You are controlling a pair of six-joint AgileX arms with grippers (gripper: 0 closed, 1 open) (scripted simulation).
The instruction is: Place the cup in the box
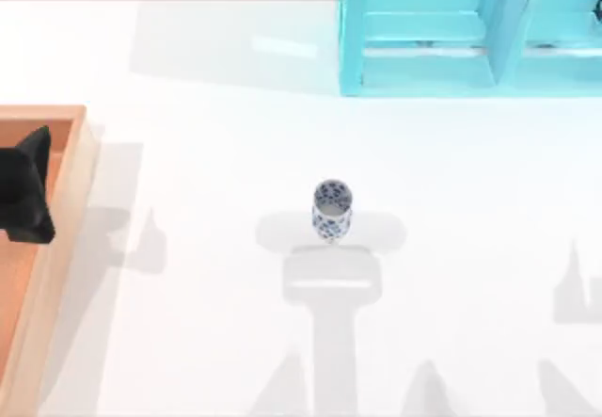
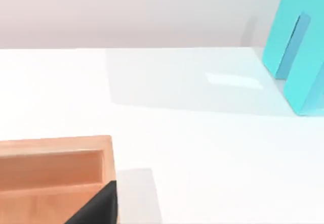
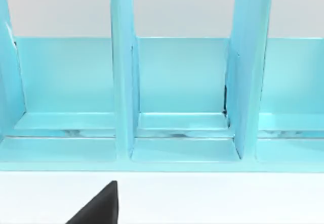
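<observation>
I see the small white cylindrical cup with the dark-blue floral pattern (image 1: 331, 211) standing upright near the middle of the white counter (image 1: 207, 153), alone, with nothing touching it. The large shallow wooden box (image 1: 56, 219), orange-brown inside with a lighter tan rim, lies at the left edge of the counter, well apart from the cup. My left gripper (image 1: 26, 191) is a black shape above the box at the far left of the top view; I cannot tell how its fingers stand. The turquoise-blue shelf-like cabinet (image 1: 442, 31) stands at the far side of the counter, right of the middle. My right wrist view faces this cabinet (image 3: 177, 97) and its open compartments, with a black gripper tip (image 3: 101, 206) at the lower edge; its state I cannot tell either.
</observation>
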